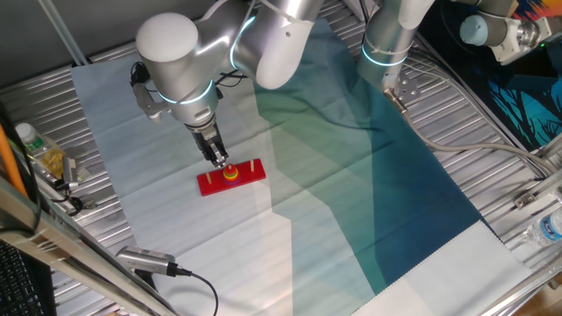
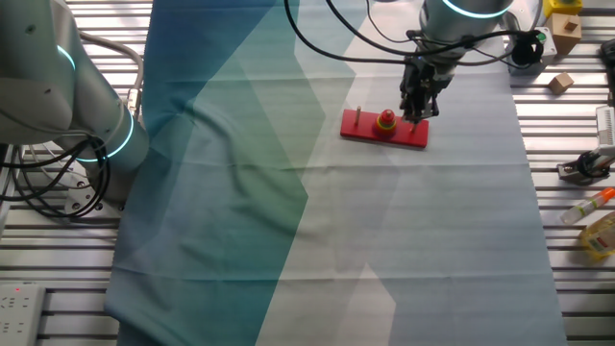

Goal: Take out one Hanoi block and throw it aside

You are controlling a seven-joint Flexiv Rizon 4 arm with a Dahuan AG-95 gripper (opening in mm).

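The red base [image 1: 246, 175] with pegs lies on the cloth. On its middle peg sits a stack of coloured discs with the tiny red Hanoi block [image 1: 230, 169] on top. In the other fixed view the block [image 2: 386, 114] tops the stack of coloured discs on the base [image 2: 370, 129]. My gripper [image 1: 219, 161] points down with its fingertips low over the end of the base, just beside the stack and not around it. In the other fixed view the gripper [image 2: 416, 117] stands right of the stack. Its fingers are close together and I cannot see whether anything is between them.
A bare peg [image 1: 255, 165] stands at the base's other end. A second robot arm [image 1: 386, 44] stands at the back. Bottles [image 1: 39, 151] and a cabled device [image 1: 145, 260] lie at the table edges. Wooden blocks [image 2: 560, 83] and tools [image 2: 586, 168] lie off the cloth.
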